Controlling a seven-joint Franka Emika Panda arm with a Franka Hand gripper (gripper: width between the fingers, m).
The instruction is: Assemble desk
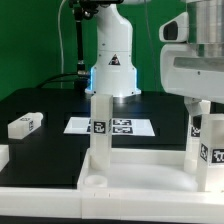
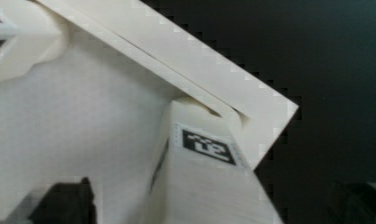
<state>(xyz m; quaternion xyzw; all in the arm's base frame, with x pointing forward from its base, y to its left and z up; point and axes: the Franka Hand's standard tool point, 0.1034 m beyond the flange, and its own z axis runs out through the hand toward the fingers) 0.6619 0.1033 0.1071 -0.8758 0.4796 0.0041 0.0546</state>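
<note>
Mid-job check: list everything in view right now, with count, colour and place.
tabletop: one, white, rim up, front of table.
upright legs: three, white, tagged, standing on the tabletop, one at the exterior view's left, two at its right.
loose leg: one, white, lying at the exterior view's left.
marker board: one, white with black tags, flat behind the tabletop.
table: one, black.
robot base: one, white, at the back.
gripper: one, white, above a leg at the exterior view's right; jaws open.

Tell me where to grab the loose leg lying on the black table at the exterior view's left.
Probably mid-length, from straight above, closing across its long sides: the loose leg lies flat on the table, a square-section bar with both sides exposed.
</note>
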